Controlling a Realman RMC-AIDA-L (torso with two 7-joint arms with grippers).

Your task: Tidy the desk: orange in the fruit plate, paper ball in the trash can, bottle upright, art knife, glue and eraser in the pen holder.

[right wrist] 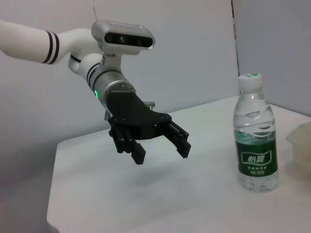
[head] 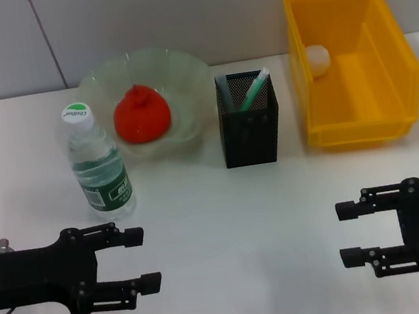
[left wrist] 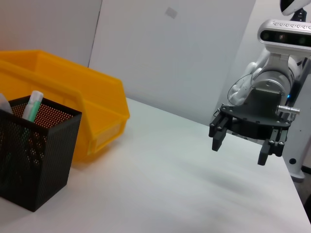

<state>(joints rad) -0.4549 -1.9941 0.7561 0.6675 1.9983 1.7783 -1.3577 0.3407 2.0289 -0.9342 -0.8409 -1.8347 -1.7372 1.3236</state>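
The bottle point(head: 98, 163) stands upright at the left, also in the right wrist view point(right wrist: 255, 138). Behind it the orange point(head: 141, 116) lies in the fruit plate point(head: 181, 63). The paper ball point(head: 318, 60) rests inside the trash can point(head: 395, 60). Between them stands the pen holder point(head: 249, 124), with a green-and-white stick point(head: 253, 88) poking out; I cannot tell whether that is the glue or the art knife. The eraser is out of view. My left gripper point(head: 144, 257) and right gripper point(head: 344, 233) hover open and empty near the front edge.
The white table point(head: 227, 225) runs back to a grey wall. The left wrist view shows the pen holder point(left wrist: 34, 150), the trash can point(left wrist: 92, 107) and the right gripper point(left wrist: 239, 151) over bare table. The right wrist view shows the left gripper point(right wrist: 161, 154).
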